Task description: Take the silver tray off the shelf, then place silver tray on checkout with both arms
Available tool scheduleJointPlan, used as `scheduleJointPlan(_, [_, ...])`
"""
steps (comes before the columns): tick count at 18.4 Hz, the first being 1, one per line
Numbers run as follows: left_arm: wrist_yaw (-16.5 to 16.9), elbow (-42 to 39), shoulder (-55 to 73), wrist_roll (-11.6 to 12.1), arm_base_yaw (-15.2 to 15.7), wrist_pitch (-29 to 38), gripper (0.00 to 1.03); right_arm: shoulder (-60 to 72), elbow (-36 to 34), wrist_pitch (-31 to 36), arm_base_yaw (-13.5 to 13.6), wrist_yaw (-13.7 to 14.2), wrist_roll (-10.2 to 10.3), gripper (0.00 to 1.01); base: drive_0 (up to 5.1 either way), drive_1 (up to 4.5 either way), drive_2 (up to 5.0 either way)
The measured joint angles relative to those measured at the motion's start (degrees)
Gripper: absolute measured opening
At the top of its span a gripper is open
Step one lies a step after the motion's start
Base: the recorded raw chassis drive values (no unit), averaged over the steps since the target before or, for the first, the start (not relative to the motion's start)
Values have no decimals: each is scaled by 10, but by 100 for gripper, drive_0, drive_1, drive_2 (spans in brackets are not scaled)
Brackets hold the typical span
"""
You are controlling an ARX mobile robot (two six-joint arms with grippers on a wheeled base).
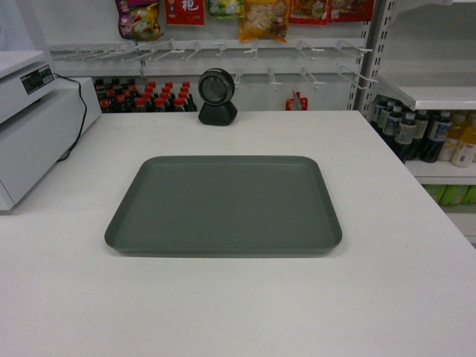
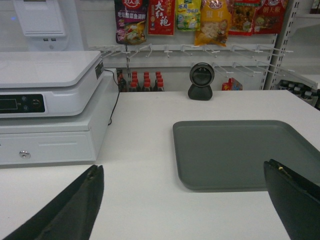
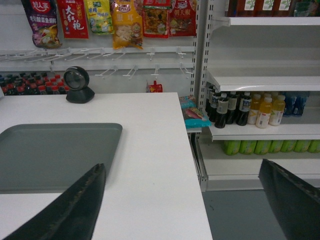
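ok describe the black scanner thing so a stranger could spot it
Start at the broad white matte counter holding the flat grey-green tray. Beyond the tray's far edge, at the counter's back, stands a small black round-headed scanner, the only dark upright object there.

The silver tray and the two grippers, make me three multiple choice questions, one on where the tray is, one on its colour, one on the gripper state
1. Where does the silver tray lie?
A. on a shelf board
B. flat on the checkout
C. held in the air

2. What colour is the tray?
A. matte grey-green
B. bright red
C. glossy white

3. How do the left gripper and right gripper stand?
A. both shut on the tray
B. one holds the scanner
C. both open, holding nothing

Answers: 1 B, the head view shows white counter all around it. 2 A, every view shows that tone. 3 C, each wrist view shows fingers spread wide with nothing between them.
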Motion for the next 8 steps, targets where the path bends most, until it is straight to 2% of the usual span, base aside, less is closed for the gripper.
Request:
scheduleJointPlan(1, [0, 0, 0, 0, 0, 0, 99, 0, 0, 0, 0, 0, 0, 100, 0, 0, 0])
scheduleJointPlan(2, [0, 0, 0, 0, 0, 0, 97, 0, 0, 0, 0, 0, 0, 97, 0, 0, 0])
scheduleJointPlan(8, [0, 0, 0, 0, 0, 0, 98, 0, 0, 0, 0, 0, 0, 98, 0, 0, 0])
